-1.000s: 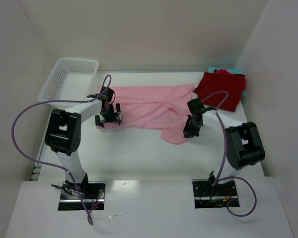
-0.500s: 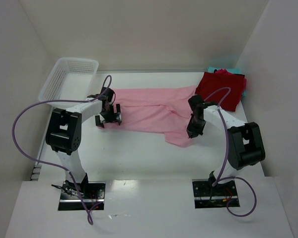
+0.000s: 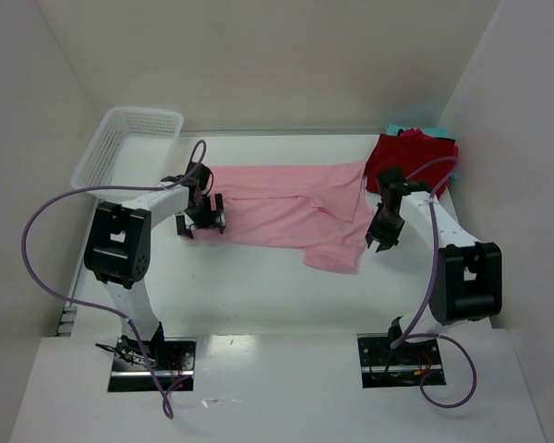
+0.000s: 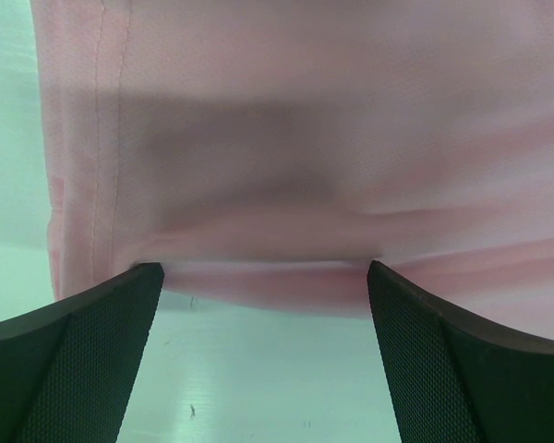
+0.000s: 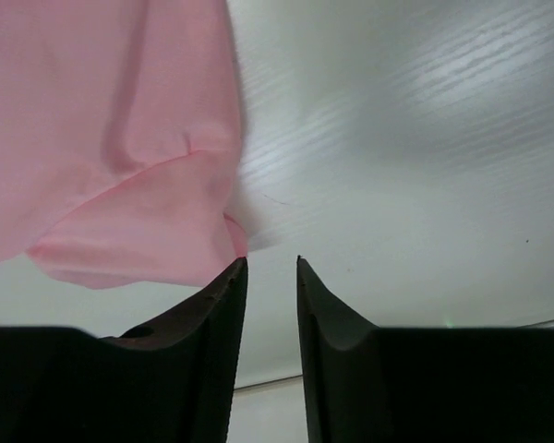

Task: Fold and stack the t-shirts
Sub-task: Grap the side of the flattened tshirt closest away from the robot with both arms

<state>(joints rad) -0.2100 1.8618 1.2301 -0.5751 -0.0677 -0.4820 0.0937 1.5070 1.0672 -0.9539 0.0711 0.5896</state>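
pink shirt point(image 3: 286, 208): we see it lying flat across the middle of the table point(image 3: 258, 295), closer to the far edge. its right end now almost reaches the dark red shirt point(image 3: 425, 157).
what just changes: a second ago the right gripper point(image 3: 380, 242) is nearer the middle of the table and shut tight. now it is over by the right edge, and the near right part of the pink shirt has come along with it. the shirt looks wider and smoother than before.
right gripper now: its two fingers stand a little apart with nothing between them. in the right wrist view the pink cloth sits just beside the left finger, not inside the gap. we think it has just let go.
left gripper point(image 3: 201, 224): it is wide open and stays where it was, over the left end of the pink shirt. it holds nothing.
other shirts: the dark red shirt lies folded in the far right corner, and a teal shirt point(image 3: 394, 128) peeks out from under it.
basket point(image 3: 143, 112): it sits in the far left corner.
what it means: we think the pulling flat is done on this side. the pink shirt is folded over on its far side but not on its near side yet, so the rest of the folding and the stacking are still to do.
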